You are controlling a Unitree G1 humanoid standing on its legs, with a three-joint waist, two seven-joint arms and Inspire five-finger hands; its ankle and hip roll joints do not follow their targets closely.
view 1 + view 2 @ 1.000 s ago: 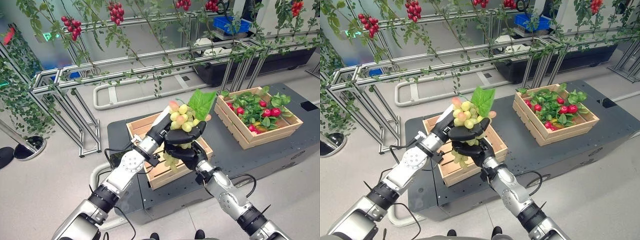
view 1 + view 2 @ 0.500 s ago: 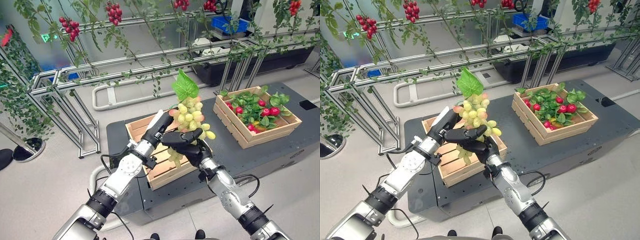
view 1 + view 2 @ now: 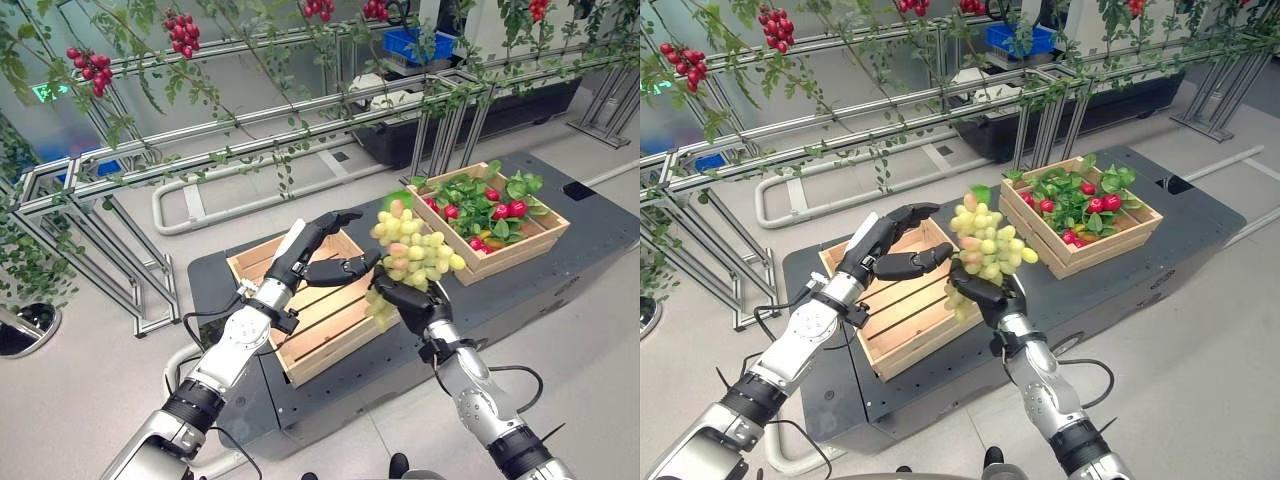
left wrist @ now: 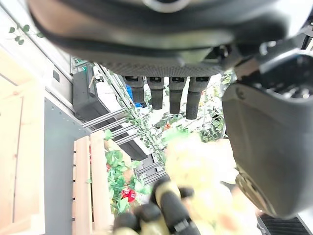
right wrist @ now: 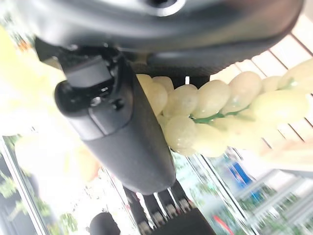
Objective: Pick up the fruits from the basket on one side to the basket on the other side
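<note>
Blurred to a pale mass in the left wrist view: grapes (image 4: 205,191). Hidden under leaves: much of far crate's (image 3: 520,245) fruit. Covered by grapes: right hand's (image 3: 410,298) fingers.

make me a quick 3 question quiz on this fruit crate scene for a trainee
1. True or false: the left hand grips the grapes.
2. Which hand holds the grapes?
A. right hand
B. left hand
C. both
3. Fill in: the crate on the robot's right holds red fruit among green ____.

Key
1. False; its fingers are spread beside the bunch, over the near crate.
2. A
3. leaves
</note>
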